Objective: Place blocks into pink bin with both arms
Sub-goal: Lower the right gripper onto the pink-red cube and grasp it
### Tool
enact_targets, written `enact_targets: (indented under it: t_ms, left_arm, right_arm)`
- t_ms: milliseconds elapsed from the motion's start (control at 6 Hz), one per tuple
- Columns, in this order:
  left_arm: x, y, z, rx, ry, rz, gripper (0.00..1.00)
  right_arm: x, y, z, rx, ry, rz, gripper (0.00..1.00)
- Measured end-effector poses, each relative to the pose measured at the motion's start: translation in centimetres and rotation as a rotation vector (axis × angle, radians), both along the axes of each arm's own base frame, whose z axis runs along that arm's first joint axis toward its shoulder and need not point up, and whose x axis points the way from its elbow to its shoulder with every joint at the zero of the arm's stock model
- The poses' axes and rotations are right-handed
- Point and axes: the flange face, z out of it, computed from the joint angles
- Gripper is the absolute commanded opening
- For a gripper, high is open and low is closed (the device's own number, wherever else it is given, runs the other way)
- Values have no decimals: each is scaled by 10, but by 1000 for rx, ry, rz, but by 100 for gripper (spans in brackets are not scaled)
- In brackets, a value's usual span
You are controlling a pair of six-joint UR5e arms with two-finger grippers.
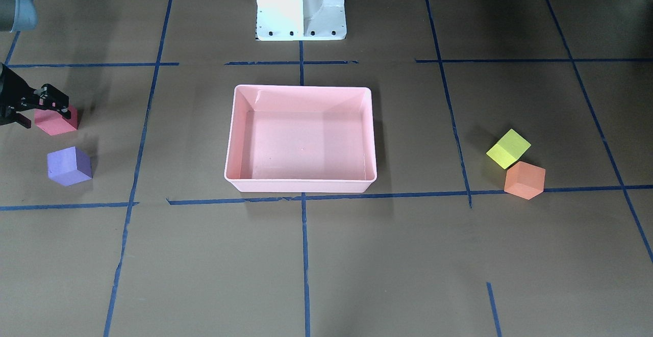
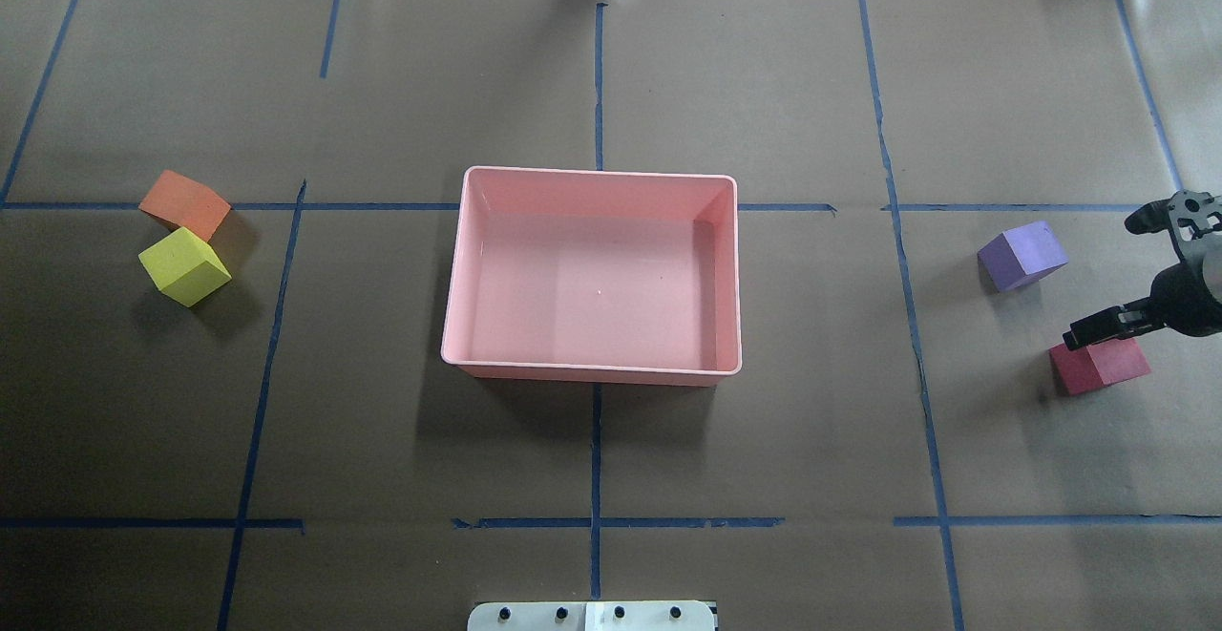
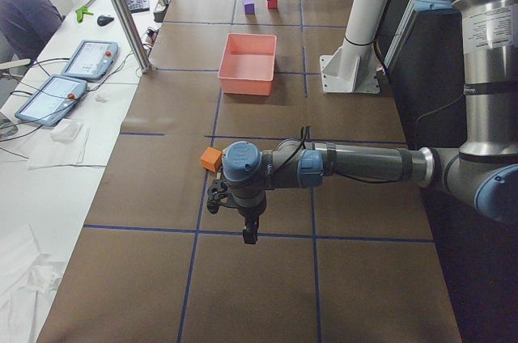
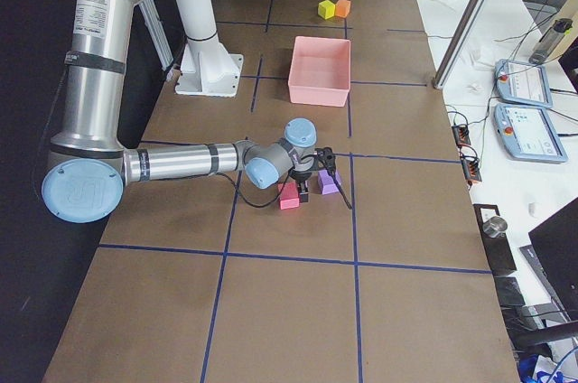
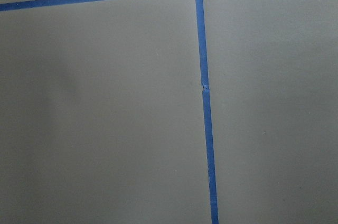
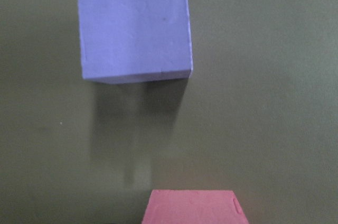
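The right gripper (image 2: 1107, 280) hangs with its jaws apart. One finger is over the red block (image 2: 1103, 367), and the purple block (image 2: 1021, 255) is just beside. Nothing is gripped. The left gripper (image 3: 243, 222) shows only in a side view, but it is open. The orange block (image 2: 184, 203) and yellow-green block (image 2: 184, 266) touch each other, well apart from the bin (image 2: 597, 174). The bin is empty, so all four blocks remain to be placed.
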Motion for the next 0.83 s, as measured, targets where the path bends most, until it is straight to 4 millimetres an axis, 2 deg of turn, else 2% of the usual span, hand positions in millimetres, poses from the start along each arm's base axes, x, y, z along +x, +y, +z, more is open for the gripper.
enact_targets:
  t_ms: [167, 333, 667, 833]
  left_arm:
    - [0, 0, 2, -5, 0, 0, 100]
    - [0, 1, 4, -8, 0, 0, 100]
    - [0, 0, 4, -8, 0, 0, 100]
    - [0, 0, 3, -4, 0, 0, 100]
  right_arm:
    - [-7, 7, 10, -4, 25, -18, 61]
    - [-12, 12, 18, -7, 43, -28, 48]
    - [-17, 15, 21, -10, 57, -36, 46]
    - [-20, 15, 13, -4, 44, -42, 46]
